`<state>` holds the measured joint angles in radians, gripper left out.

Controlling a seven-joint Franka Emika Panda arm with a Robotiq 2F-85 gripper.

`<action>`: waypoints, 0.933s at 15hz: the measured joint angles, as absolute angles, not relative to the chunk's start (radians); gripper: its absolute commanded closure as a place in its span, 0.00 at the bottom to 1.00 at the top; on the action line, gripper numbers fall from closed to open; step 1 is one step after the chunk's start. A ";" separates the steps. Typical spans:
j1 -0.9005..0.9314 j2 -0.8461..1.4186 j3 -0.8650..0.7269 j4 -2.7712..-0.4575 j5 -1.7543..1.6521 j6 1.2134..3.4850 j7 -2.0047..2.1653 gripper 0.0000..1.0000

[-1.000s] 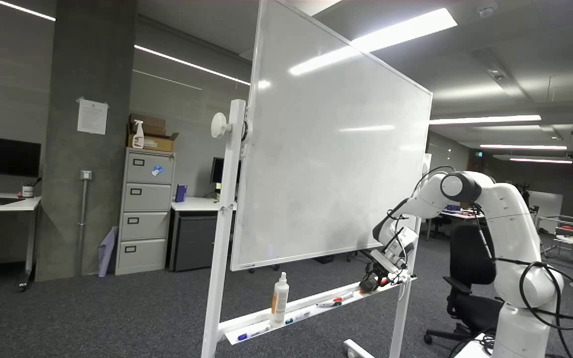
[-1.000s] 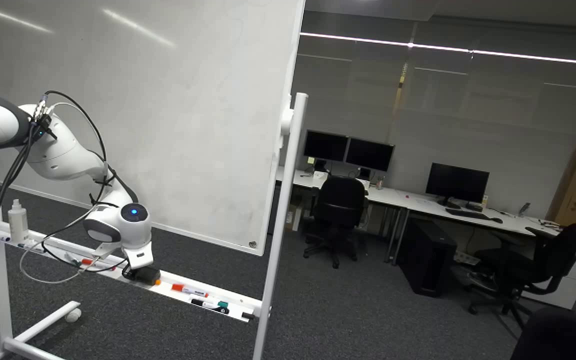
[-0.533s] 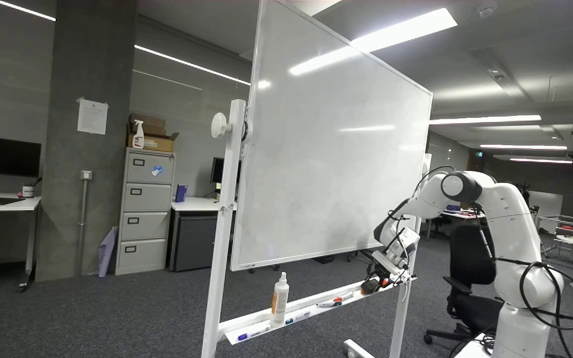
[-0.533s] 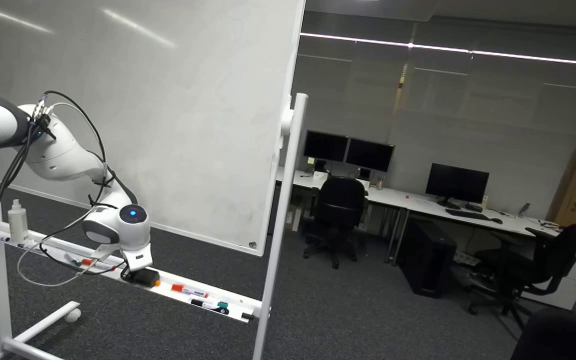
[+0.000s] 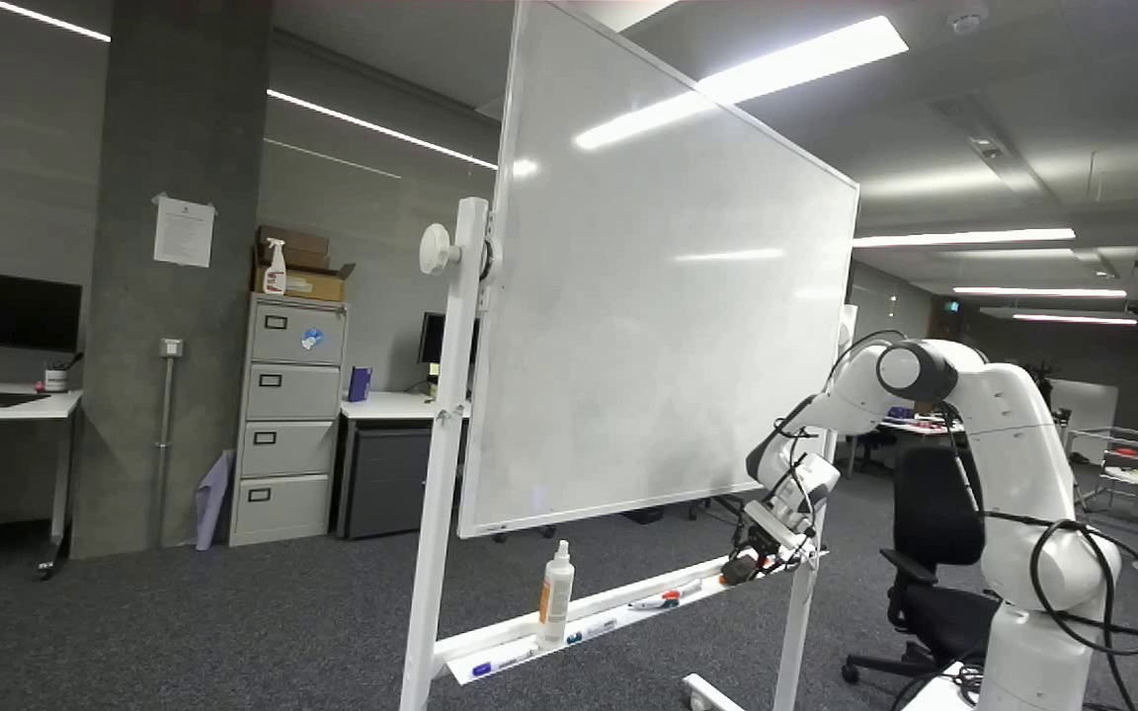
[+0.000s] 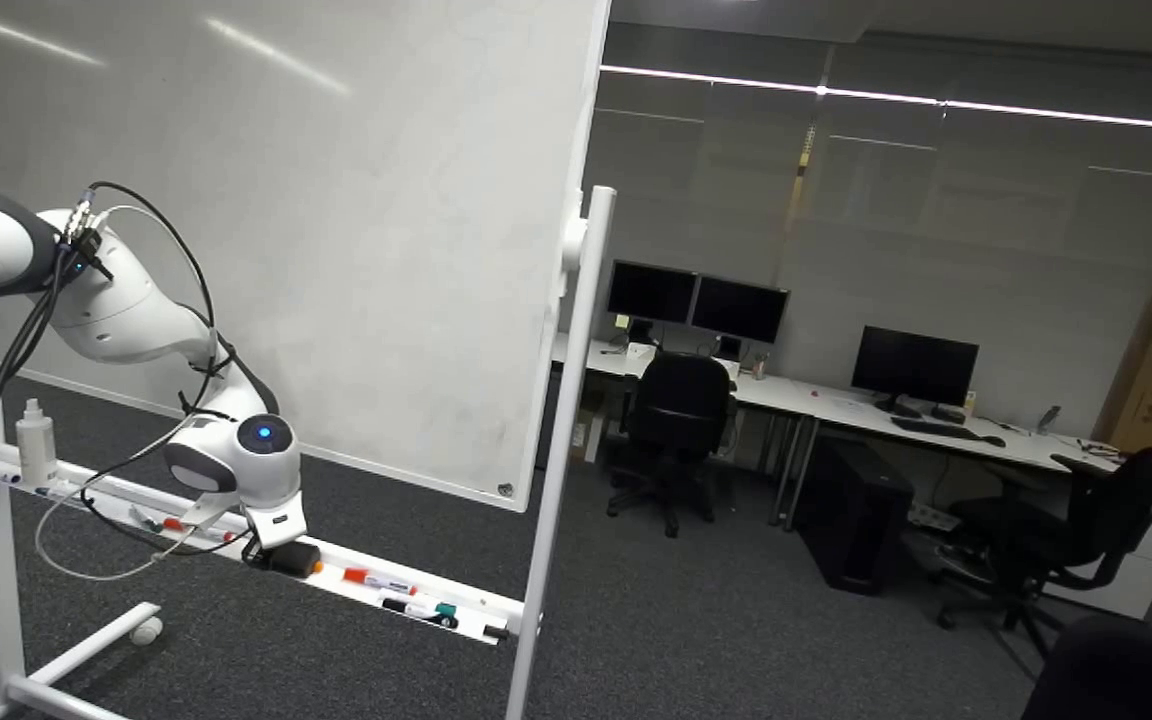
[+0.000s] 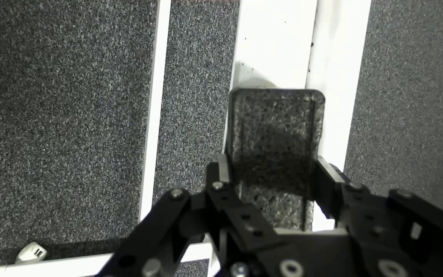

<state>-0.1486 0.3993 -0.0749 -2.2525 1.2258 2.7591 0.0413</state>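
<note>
A dark, speckled block like a board eraser (image 7: 277,130) fills the space between the fingers of my gripper (image 7: 270,163) in the wrist view. Both pads press along its sides, so the gripper is shut on it. It lies over the white whiteboard tray (image 7: 273,42) and throws a shadow there; whether it touches the tray I cannot tell. In both exterior views the gripper (image 6: 258,550) points down at the tray, with the dark eraser (image 6: 293,558) (image 5: 738,570) sticking out. A small orange tip (image 6: 317,567) shows at the eraser's end; what it belongs to is hidden.
An orange-capped marker (image 6: 379,580) and a black-and-white marker (image 6: 411,608) lie on the tray beside the eraser. A spray bottle (image 5: 556,597) stands at the tray's far end, near a blue-capped marker (image 5: 502,662). The whiteboard (image 5: 668,296) rises above the tray. Cables (image 6: 96,570) hang from the arm.
The gripper and eraser have shifted slightly, a little rightward and down in an exterior view. The eraser stays between the fingers. The things on the tray have not moved.
</note>
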 measured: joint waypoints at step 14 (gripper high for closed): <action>-0.156 0.389 -0.075 -2.290 1.234 2.759 0.014 0.00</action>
